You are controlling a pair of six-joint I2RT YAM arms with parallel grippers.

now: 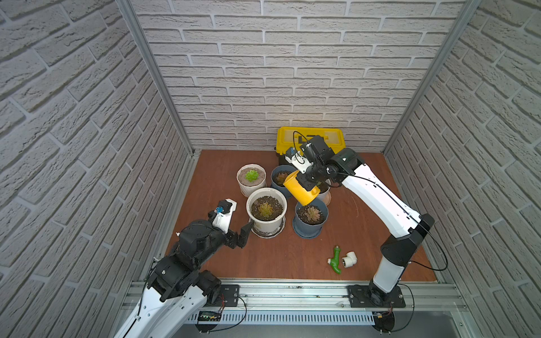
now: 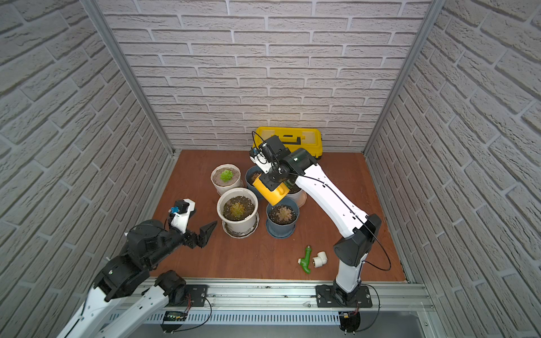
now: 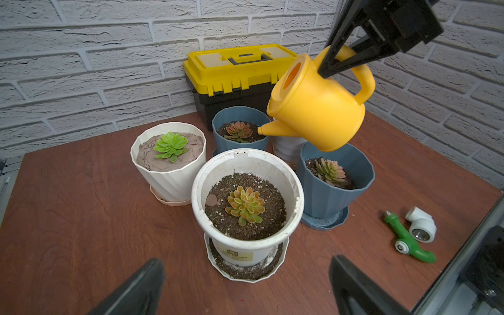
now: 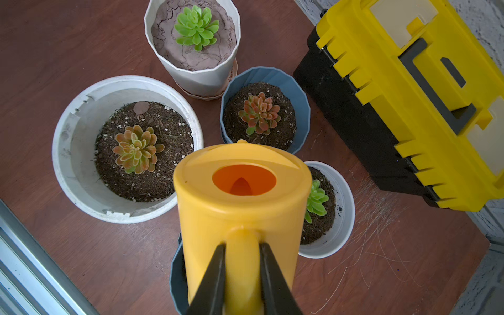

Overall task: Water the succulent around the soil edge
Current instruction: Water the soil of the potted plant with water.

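Reddish succulent (image 4: 259,113) beside the yellow-lidded plastic toolbox (image 3: 231,73) looks unwatered; right hand (image 4: 242,245) grips the tilted yellow plastic watering can (image 4: 218,218), left hand (image 3: 246,261) spread empty.

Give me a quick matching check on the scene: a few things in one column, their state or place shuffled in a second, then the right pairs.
Things
1. watering can
2. left hand
3. toolbox
4. green fitting

State or place
A. lid down, against the back wall
B. lying on the table beside a white elbow fitting
C. tilted in the air, handle pinched in the right hand
D. open and empty, near the big white pot

Pairs: 1-C, 2-D, 3-A, 4-B
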